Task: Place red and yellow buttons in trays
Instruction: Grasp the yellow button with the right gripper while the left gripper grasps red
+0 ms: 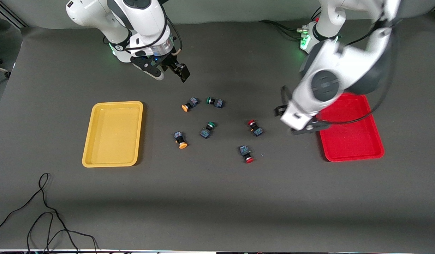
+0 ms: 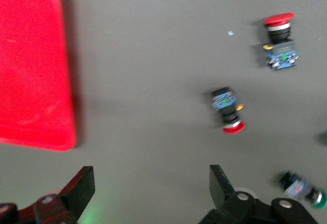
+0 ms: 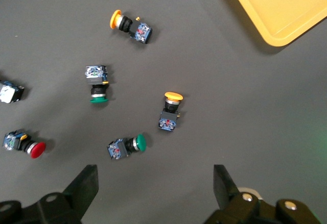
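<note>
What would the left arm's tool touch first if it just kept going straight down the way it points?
Probably bare table. The open left tool points down at dark surface between the red tray and the nearest red button. Neither lies directly between its fingers, though depth is hard to judge.

Left claw: motion-blurred, overlapping red tray rim. Yellow tray: cut by right wrist view's edge.
</note>
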